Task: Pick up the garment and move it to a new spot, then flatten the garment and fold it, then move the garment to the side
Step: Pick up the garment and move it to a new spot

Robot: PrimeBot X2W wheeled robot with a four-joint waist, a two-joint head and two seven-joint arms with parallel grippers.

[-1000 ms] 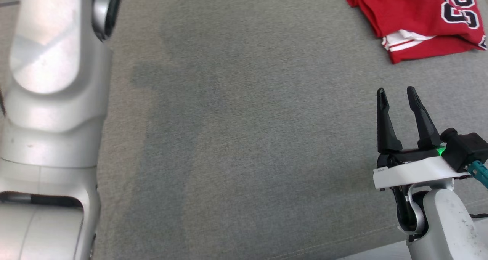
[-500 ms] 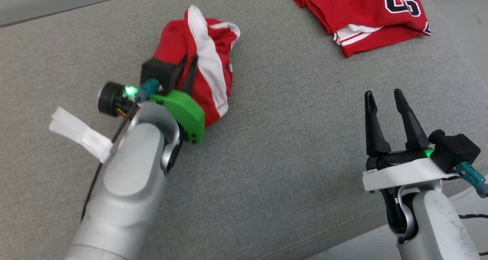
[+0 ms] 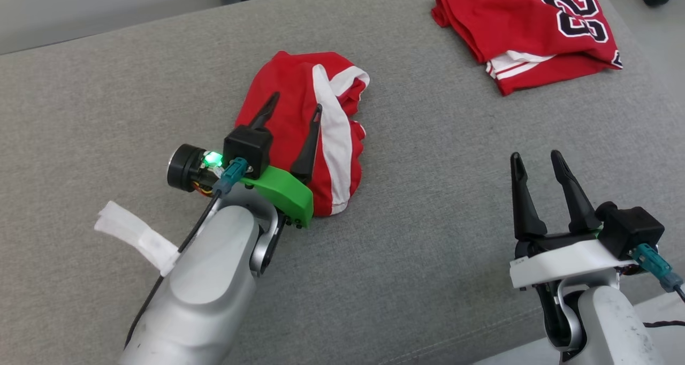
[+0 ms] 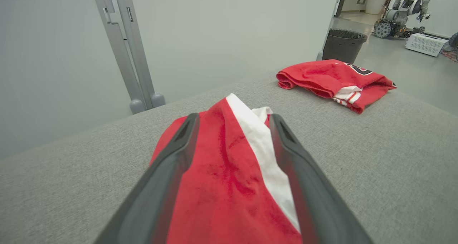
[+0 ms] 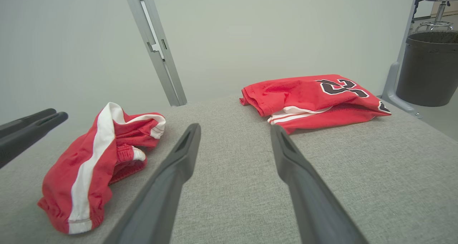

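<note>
Garment (image 3: 291, 124), red shorts with a white stripe, lies crumpled on the grey cushion (image 3: 428, 220), beneath and between the spread fingers of the left gripper (image 3: 297, 101), not pinched. Right gripper (image 3: 535, 154), likewise spread, hovers well apart from it; a folded jersey (image 3: 527, 30) lies beyond its fingertips.

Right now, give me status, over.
Left tool open, over shorts. Right tool open, empty. Shorts crumpled, not flattened. Jersey folded, far right, out of the way.

The left claw (image 4: 233, 118) stands spread over the crumpled red-and-white garment (image 4: 222, 176).
</note>
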